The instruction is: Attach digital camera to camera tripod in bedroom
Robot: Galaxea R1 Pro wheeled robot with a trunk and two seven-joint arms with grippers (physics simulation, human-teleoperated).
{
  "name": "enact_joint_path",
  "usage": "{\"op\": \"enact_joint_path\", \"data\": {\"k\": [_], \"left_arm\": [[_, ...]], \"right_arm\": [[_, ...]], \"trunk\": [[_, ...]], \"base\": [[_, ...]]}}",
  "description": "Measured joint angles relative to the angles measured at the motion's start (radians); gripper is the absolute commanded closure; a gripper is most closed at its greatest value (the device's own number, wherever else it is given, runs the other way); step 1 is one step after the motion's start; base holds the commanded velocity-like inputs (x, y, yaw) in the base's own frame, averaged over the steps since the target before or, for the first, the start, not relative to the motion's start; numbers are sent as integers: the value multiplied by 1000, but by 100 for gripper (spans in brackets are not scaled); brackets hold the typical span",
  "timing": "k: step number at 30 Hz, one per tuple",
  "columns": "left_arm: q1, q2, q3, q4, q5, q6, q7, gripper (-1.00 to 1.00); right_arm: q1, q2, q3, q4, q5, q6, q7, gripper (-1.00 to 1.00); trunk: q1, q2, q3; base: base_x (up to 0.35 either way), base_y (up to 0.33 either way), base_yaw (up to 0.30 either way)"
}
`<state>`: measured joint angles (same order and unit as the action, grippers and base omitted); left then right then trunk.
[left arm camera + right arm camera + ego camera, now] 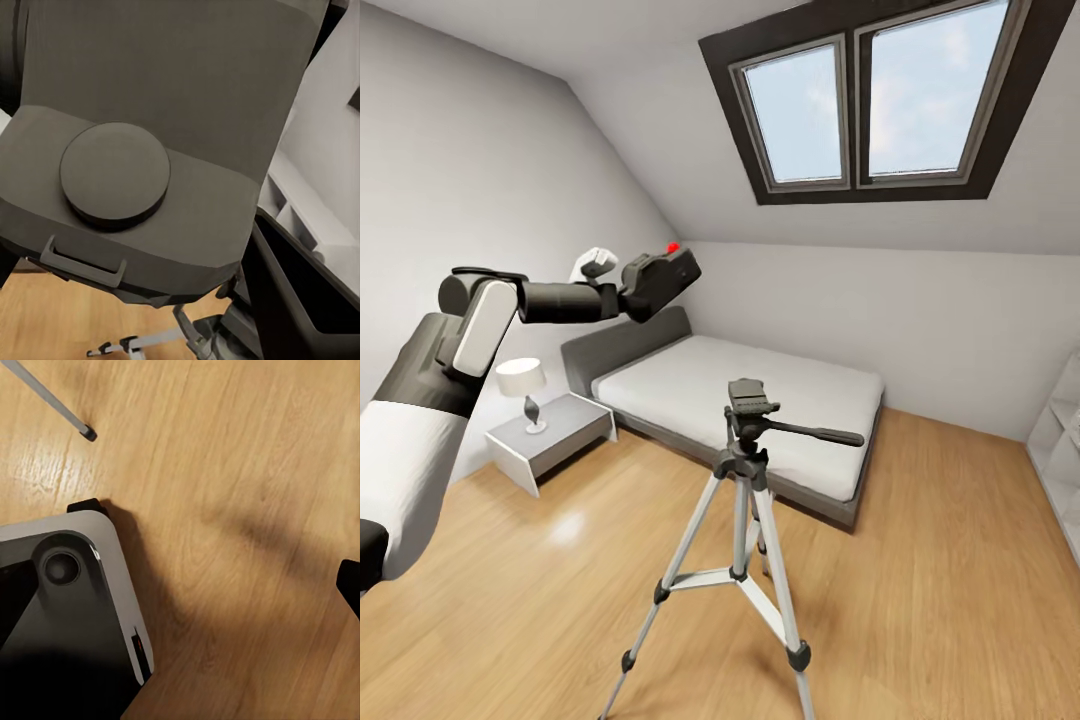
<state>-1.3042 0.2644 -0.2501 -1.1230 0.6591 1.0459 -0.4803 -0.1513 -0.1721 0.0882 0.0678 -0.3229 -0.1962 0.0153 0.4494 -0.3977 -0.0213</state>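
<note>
So the left pincer (635, 285) is pinching the digital camera (660, 278), held up high over by the bed (760, 400). Carry step, I'd say. Next it has to swing across and lower onto the camera tripod (745, 470) head, squarely.

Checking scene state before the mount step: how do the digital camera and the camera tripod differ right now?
The digital camera is held up in the air by the left gripper; the camera tripod stands on the wood floor. The camera is small, boxy and tilted; the tripod is tall, upright, legs spread. The camera is black with a red button; the tripod has silver legs. Both have black parts.
</note>
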Motion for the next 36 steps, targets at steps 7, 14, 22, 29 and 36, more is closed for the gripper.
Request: {"op": "enact_joint_path", "data": {"k": [7,14,22,29,36], "left_arm": [[0,-2,-42,-22,0,0,0,100],[-58,-32,-79,-10,14,0,-1,100],[-127,-74,-146,101,-4,0,0,100],[-130,-80,-285,102,-4,1,-2,100],[-130,-80,-352,64,-3,1,-3,100]], "right_arm": [[0,0,0,0,0,-1,0,-100],[0,0,1,0,0,-1,0,-100],[0,1,2,0,0,-46,0,-100],[0,1,3,0,1,-88,0,-100],[0,1,3,0,1,-95,0,-100]], "trunk": [[0,0,0],[0,-1,0],[0,0,0],[0,0,0],[0,0,0]], "base": [[1,1,-4],[0,0,0],[0,0,0],[0,0,0],[0,0,0]]}}
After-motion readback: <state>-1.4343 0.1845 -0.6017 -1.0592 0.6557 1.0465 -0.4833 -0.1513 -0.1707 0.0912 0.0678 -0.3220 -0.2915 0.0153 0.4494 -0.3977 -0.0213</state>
